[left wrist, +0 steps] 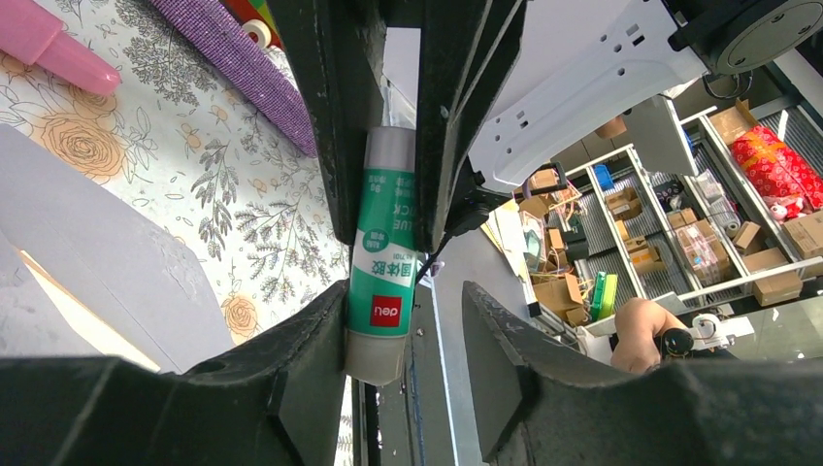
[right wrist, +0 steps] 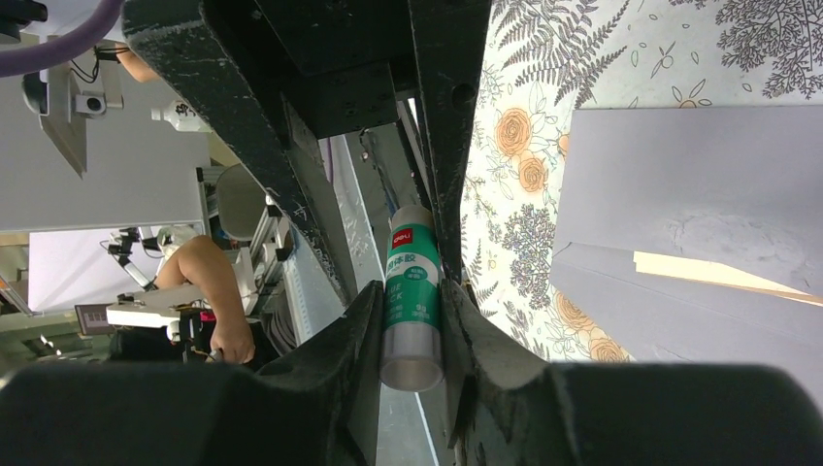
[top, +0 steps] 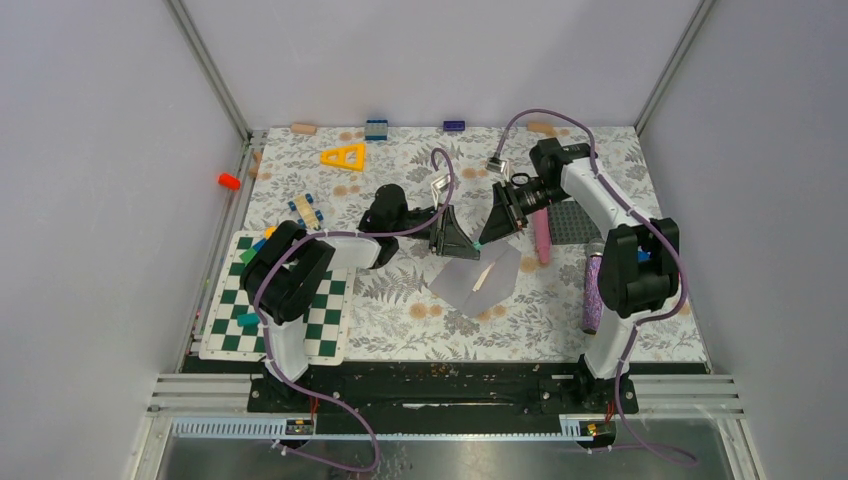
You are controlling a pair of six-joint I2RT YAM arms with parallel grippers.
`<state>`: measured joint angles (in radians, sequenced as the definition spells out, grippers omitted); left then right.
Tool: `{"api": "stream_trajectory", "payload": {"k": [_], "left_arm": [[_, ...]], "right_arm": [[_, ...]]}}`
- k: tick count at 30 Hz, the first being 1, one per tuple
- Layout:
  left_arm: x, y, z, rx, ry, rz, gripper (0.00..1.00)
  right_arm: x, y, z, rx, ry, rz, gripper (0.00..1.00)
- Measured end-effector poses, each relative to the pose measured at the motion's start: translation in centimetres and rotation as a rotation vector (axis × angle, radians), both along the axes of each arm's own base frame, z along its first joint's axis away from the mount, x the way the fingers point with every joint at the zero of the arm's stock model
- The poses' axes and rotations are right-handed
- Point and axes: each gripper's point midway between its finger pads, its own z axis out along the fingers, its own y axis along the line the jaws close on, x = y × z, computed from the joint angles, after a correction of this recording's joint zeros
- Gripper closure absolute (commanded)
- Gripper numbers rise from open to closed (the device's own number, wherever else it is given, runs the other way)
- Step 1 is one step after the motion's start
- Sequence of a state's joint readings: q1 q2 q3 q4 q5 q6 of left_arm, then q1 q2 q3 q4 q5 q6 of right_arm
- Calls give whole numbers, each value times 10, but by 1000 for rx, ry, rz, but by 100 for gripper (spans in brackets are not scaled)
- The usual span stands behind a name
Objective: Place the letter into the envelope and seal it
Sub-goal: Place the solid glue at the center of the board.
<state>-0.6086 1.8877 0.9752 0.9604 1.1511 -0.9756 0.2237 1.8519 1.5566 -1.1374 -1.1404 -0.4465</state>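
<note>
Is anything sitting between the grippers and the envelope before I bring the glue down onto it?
Nothing visible. The envelope lies bare, a strip of the letter showing at its mouth. The right gripper holds the glue stick above it, the left gripper open around the other end.

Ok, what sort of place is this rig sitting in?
Probably a robotics lab or workshop: a walled-in test table with a metal frame, storage shelves stacked with cardboard boxes, and a person close by.

Matt grey paper envelope [top: 455, 287], glossy plastic glue stick [left wrist: 384, 254]
</note>
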Motion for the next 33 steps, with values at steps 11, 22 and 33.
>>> {"api": "stream_trajectory", "payload": {"k": [11,22,33], "left_arm": [[0,0,-5,14,0,-1,49],[0,0,-7,17,-13,-1,64],[-1,0,-7,16,-21,-13,87]], "right_arm": [[-2,2,-3,-15,13,32,100],[-12,3,-3,-6,59,84,100],[-13,2,-4,-7,60,99,5]]}}
